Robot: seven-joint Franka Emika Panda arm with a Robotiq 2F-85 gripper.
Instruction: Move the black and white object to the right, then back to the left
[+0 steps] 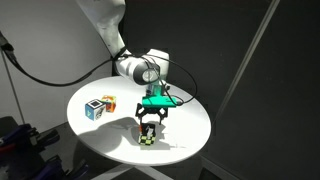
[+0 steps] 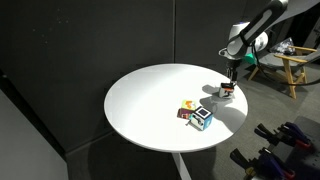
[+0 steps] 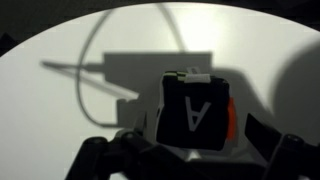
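Wrist view crops the gripper point(image 3: 190, 155) astride the black and white object point(image 3: 195, 110).

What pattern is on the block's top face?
The block shows a white A on black; wrist view best.

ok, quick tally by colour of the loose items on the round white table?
black and white object: 1
blue cube: 1
orange-red piece: 1
Total: 3
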